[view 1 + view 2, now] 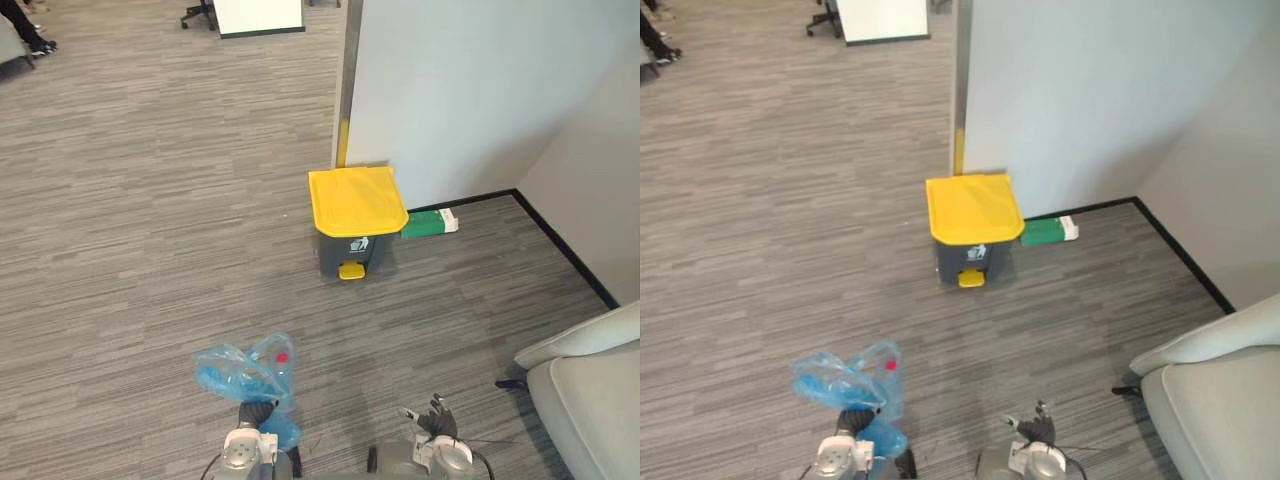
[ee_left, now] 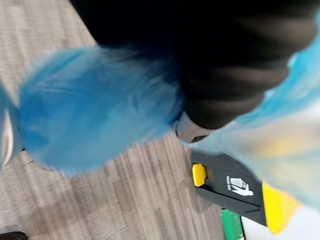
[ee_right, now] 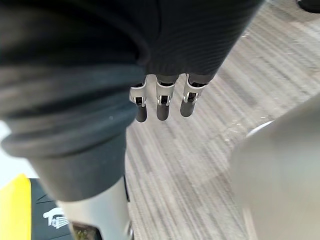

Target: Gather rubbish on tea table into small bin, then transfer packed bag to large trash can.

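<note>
A: Where is the bag?
B: The blue plastic bag (image 1: 245, 372) sits at the left hand (image 1: 258, 412), low in the head views and bunched up over it. It is well short of the trash can (image 1: 352, 245) by the wall. A red scrap (image 1: 282, 357) shows through the film.
A: What sort of grip?
B: A closed one; the left fingers are clenched around a bunch of the film. The right hand (image 1: 437, 420) hangs empty, its fingers (image 3: 161, 102) straight and relaxed.
A: How will it handle?
B: Light, soft and slippery, I'd judge, and thin enough to tear. Best taken at the gathered neck, not the belly. The yellow lid (image 1: 356, 198) is down, so the pedal (image 1: 351, 270) or the free hand would have to raise it.
</note>
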Controlling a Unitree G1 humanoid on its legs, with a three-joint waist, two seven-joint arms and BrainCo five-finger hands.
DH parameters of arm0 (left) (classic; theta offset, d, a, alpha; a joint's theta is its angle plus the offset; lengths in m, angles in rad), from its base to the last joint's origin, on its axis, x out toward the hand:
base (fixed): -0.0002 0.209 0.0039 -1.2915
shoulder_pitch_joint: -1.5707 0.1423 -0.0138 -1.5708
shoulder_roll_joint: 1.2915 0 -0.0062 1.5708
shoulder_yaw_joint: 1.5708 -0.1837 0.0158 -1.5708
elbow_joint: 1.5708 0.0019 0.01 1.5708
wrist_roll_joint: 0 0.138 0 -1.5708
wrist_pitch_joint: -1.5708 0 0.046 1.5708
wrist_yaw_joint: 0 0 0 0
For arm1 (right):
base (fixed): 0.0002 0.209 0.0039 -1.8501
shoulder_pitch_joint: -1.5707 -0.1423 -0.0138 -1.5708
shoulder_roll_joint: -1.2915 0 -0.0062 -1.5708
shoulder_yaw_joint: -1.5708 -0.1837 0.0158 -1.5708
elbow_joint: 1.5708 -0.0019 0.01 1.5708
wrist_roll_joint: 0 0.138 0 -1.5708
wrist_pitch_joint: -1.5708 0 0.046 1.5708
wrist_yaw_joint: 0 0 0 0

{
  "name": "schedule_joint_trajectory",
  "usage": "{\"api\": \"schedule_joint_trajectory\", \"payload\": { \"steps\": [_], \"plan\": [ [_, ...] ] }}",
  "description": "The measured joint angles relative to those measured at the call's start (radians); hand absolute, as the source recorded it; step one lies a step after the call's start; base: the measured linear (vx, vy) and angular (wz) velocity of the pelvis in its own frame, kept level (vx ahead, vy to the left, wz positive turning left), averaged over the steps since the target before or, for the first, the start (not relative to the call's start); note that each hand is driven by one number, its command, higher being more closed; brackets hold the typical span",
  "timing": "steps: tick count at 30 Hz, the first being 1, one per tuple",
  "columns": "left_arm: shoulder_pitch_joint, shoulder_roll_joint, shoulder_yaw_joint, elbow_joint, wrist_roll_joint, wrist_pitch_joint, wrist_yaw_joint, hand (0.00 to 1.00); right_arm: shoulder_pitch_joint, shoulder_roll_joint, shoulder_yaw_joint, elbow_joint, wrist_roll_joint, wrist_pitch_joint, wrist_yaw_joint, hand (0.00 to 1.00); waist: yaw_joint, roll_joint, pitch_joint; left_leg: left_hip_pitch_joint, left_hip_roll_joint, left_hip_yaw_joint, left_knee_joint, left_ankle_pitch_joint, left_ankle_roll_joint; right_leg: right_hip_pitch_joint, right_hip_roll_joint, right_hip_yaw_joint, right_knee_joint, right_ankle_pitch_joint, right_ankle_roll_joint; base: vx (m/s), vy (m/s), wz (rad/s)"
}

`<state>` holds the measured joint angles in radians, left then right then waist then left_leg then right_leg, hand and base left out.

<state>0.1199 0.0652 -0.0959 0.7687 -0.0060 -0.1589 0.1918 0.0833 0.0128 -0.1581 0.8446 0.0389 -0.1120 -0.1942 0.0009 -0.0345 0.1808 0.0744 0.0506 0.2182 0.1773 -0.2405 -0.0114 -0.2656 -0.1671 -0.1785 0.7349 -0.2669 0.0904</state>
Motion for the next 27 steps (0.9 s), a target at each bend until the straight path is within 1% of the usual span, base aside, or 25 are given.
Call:
{"api": "schedule_joint_trajectory", "payload": {
  "steps": [1, 2, 3, 4, 5, 8, 9, 10, 11, 12, 13, 14, 15, 16, 17, 18, 19, 20, 21, 22, 23, 24, 25, 26, 27],
  "plan": [
    [-0.006, 0.004, 0.001, 0.0, -0.005, 0.0, 0.0, 1.0, -0.006, -0.011, 0.011, 0.004, 0.0, 0.0, 0.001, 0.0, -0.008, 0.007, 0.003, 0.012, 0.015, 0.0, -0.003, -0.01, -0.006, -0.029, 0.019, -0.028, -0.077, 0.004, -0.012, 0.35, -0.056, 0.15],
    [-0.015, 0.004, 0.001, 0.0, -0.01, 0.0, 0.001, 1.0, -0.013, -0.021, 0.012, 0.009, 0.0, 0.001, 0.001, 0.0, -0.013, 0.017, 0.01, 0.034, 0.028, -0.005, -0.016, -0.017, -0.02, -0.054, 0.051, -0.033, -0.178, 0.03, -0.034, 0.45, -0.076, 0.19],
    [-0.019, 0.004, 0.001, 0.001, -0.013, 0.0, 0.0, 1.0, -0.022, -0.026, 0.013, 0.015, 0.0, 0.001, 0.0, 0.0, -0.017, 0.021, 0.012, 0.05, 0.031, -0.01, -0.028, -0.019, -0.024, -0.058, 0.07, -0.028, -0.252, 0.06, -0.037, 0.45, -0.104, 0.31],
    [-0.025, 0.009, 0.0, 0.002, -0.015, -0.001, 0.0, 1.0, -0.02, -0.031, 0.013, 0.038, 0.0, 0.001, 0.0, 0.0, -0.024, 0.013, 0.009, 0.076, 0.021, -0.026, -0.054, -0.028, -0.04, -0.046, 0.096, 0.003, -0.404, 0.145, -0.042, 0.48, -0.134, 0.46],
    [-0.035, 0.005, 0.001, 0.023, -0.016, -0.001, 0.001, 1.0, -0.018, -0.038, 0.0, 0.044, 0.003, 0.0, 0.0, 0.0, -0.031, 0.023, 0.009, 0.103, 0.029, -0.055, -0.058, -0.05, -0.067, -0.033, 0.119, 0.033, -0.403, 0.238, -0.119, 0.49, -0.128, 0.44],
    [-0.052, -0.011, -0.001, 0.028, -0.015, -0.003, 0.0, 1.0, -0.039, -0.055, -0.003, 0.042, 0.001, 0.002, 0.0, 0.0, -0.035, 0.067, 0.012, 0.078, 0.065, -0.103, 0.04, -0.046, -0.069, -0.022, 0.124, -0.013, -0.34, 0.163, -0.149, 0.5, -0.161, 0.34],
    [-0.052, -0.016, 0.002, 0.027, -0.015, -0.002, -0.001, 1.0, -0.031, -0.049, -0.021, 0.04, 0.002, 0.003, 0.001, 0.0, -0.037, 0.071, 0.014, 0.041, 0.082, -0.102, 0.161, -0.027, -0.101, 0.027, 0.124, -0.037, -0.358, 0.148, -0.158, 0.44, -0.166, 0.47],
    [-0.052, -0.021, 0.003, 0.026, -0.015, -0.002, -0.001, 1.0, -0.025, -0.048, -0.03, 0.037, 0.003, 0.003, 0.0, 0.0, -0.037, 0.072, 0.015, 0.01, 0.093, -0.098, 0.251, -0.009, -0.116, 0.066, 0.128, -0.043, -0.386, 0.147, -0.158, 0.45, -0.139, 0.47],
    [-0.042, -0.037, 0.017, 0.002, -0.016, -0.002, -0.003, 1.0, -0.012, -0.04, -0.022, 0.029, 0.003, 0.005, 0.001, 0.0, -0.029, 0.065, 0.021, -0.063, 0.133, -0.069, 0.468, 0.014, -0.108, 0.165, 0.132, -0.049, -0.462, 0.147, -0.159, 0.43, -0.091, 0.23],
    [-0.025, -0.053, 0.028, -0.016, -0.016, -0.004, -0.004, 1.0, -0.002, -0.036, -0.026, 0.016, 0.004, 0.004, 0.0, 0.0, -0.017, 0.059, 0.026, -0.103, 0.16, -0.03, 0.572, -0.014, -0.09, 0.228, 0.136, -0.049, -0.503, 0.145, -0.161, 0.41, -0.061, 0.08],
    [-0.022, -0.063, 0.03, -0.023, -0.016, -0.004, -0.007, 1.0, 0.005, -0.033, -0.03, 0.0, 0.004, 0.004, -0.001, 0.0, -0.005, 0.057, 0.025, -0.139, 0.176, 0.01, 0.614, -0.039, -0.082, 0.276, 0.133, -0.048, -0.536, 0.145, -0.162, 0.42, -0.019, -0.1],
    [-0.019, -0.075, 0.03, -0.031, -0.016, -0.004, -0.022, 1.0, 0.0, -0.031, -0.033, -0.008, 0.005, 0.002, -0.001, 0.0, 0.002, 0.044, 0.022, -0.201, 0.184, 0.058, 0.584, -0.061, -0.066, 0.315, 0.125, -0.044, -0.569, 0.145, -0.161, 0.32, 0.014, -0.13],
    [-0.017, -0.079, 0.03, -0.031, -0.016, -0.004, -0.023, 1.0, -0.009, -0.031, -0.035, -0.007, 0.005, 0.002, -0.001, 0.0, 0.006, 0.045, 0.022, -0.229, 0.182, 0.071, 0.542, -0.064, -0.06, 0.325, 0.119, -0.04, -0.579, 0.145, -0.161, 0.35, 0.07, -0.21],
    [-0.021, -0.081, 0.029, -0.031, -0.016, -0.004, -0.023, 1.0, -0.022, -0.028, -0.037, -0.007, 0.005, 0.002, -0.002, 0.0, 0.009, 0.044, 0.023, -0.27, 0.169, 0.081, 0.437, -0.058, -0.054, 0.337, 0.106, -0.031, -0.591, 0.143, -0.156, 0.26, 0.132, -0.27],
    [-0.024, -0.081, 0.03, -0.03, -0.016, -0.004, -0.023, 1.0, -0.027, -0.026, -0.039, -0.007, 0.005, 0.002, -0.003, 0.0, 0.012, 0.042, 0.023, -0.29, 0.153, 0.076, 0.333, -0.031, -0.049, 0.341, 0.093, -0.021, -0.592, 0.133, -0.133, 0.31, 0.201, -0.32],
    [-0.022, -0.082, 0.028, -0.025, -0.016, -0.003, -0.023, 1.0, -0.024, -0.026, -0.046, -0.002, 0.005, 0.002, -0.004, 0.0, 0.012, 0.051, 0.02, -0.299, 0.13, 0.065, 0.173, 0.064, -0.052, 0.356, 0.083, -0.011, -0.592, 0.11, -0.092, 0.21, 0.152, -0.24],
    [-0.019, -0.086, 0.026, -0.024, -0.016, -0.003, -0.023, 1.0, -0.018, -0.029, -0.047, -0.002, 0.005, 0.003, -0.005, 0.0, 0.012, 0.064, 0.016, -0.3, 0.129, 0.054, 0.109, 0.126, -0.051, 0.36, 0.089, -0.007, -0.592, 0.102, -0.079, 0.25, 0.236, -0.28],
    [-0.012, -0.08, 0.02, -0.011, -0.016, -0.003, -0.022, 1.0, -0.012, -0.037, -0.046, 0.023, 0.005, 0.009, -0.008, 0.0, 0.018, 0.073, 0.014, -0.293, 0.121, 0.031, 0.087, 0.244, -0.042, 0.374, 0.087, 0.027, -0.591, 0.078, -0.044, 0.19, 0.186, -0.18],
    [-0.014, -0.075, 0.018, -0.007, -0.016, -0.002, -0.022, 1.0, -0.011, -0.032, -0.039, 0.032, 0.004, 0.011, -0.007, 0.0, 0.017, 0.061, 0.009, -0.287, 0.106, 0.029, 0.083, 0.245, -0.043, 0.375, 0.073, 0.033, -0.597, 0.083, -0.036, 0.29, 0.272, -0.23],
    [-0.012, -0.05, 0.019, -0.011, -0.016, -0.002, -0.021, 1.0, -0.01, -0.011, -0.033, 0.039, 0.004, 0.013, -0.008, 0.0, 0.022, 0.017, -0.006, -0.263, 0.06, 0.046, 0.031, 0.24, -0.035, 0.37, 0.031, 0.05, -0.606, 0.078, -0.018, 0.24, 0.17, -0.15],
    [-0.017, -0.03, 0.017, -0.009, -0.016, -0.002, -0.022, 1.0, -0.001, 0.0, -0.034, 0.04, 0.003, 0.013, -0.008, 0.0, 0.022, -0.005, -0.008, -0.251, 0.036, 0.066, 0.014, 0.223, -0.021, 0.37, 0.005, 0.054, -0.606, 0.077, -0.007, 0.22, 0.161, -0.23],
    [-0.017, -0.027, 0.018, -0.009, -0.016, -0.001, -0.022, 1.0, -0.002, 0.001, -0.034, 0.039, 0.002, 0.013, -0.008, 0.0, 0.025, -0.01, -0.008, -0.247, 0.029, 0.073, 0.016, 0.203, -0.02, 0.369, -0.006, 0.059, -0.592, 0.078, 0.001, 0.21, 0.139, -0.3],
    [-0.017, -0.023, 0.018, -0.008, -0.016, 0.002, -0.022, 1.0, -0.005, -0.006, -0.034, 0.039, 0.002, 0.013, -0.008, 0.0, 0.028, -0.004, -0.004, -0.224, 0.019, 0.085, 0.021, 0.165, -0.012, 0.342, -0.024, 0.083, -0.5, 0.074, 0.016, 0.19, 0.171, -0.45],
    [-0.008, -0.028, 0.008, -0.01, -0.017, 0.002, -0.022, 1.0, 0.0, -0.014, -0.034, 0.039, 0.002, 0.013, -0.008, 0.0, 0.027, 0.01, 0.001, -0.18, 0.02, 0.097, 0.02, 0.14, -0.008, 0.283, -0.031, 0.111, -0.331, 0.086, 0.041, 0.19, 0.188, -0.44],
    [-0.004, -0.027, 0.0, -0.01, -0.017, 0.002, -0.021, 1.0, 0.003, -0.014, -0.034, 0.039, 0.002, 0.013, -0.008, 0.0, 0.027, 0.014, 0.003, -0.163, 0.021, 0.1, 0.021, 0.131, -0.007, 0.254, -0.036, 0.118, -0.251, 0.099, 0.058, 0.18, 0.201, -0.37]
  ]
}}
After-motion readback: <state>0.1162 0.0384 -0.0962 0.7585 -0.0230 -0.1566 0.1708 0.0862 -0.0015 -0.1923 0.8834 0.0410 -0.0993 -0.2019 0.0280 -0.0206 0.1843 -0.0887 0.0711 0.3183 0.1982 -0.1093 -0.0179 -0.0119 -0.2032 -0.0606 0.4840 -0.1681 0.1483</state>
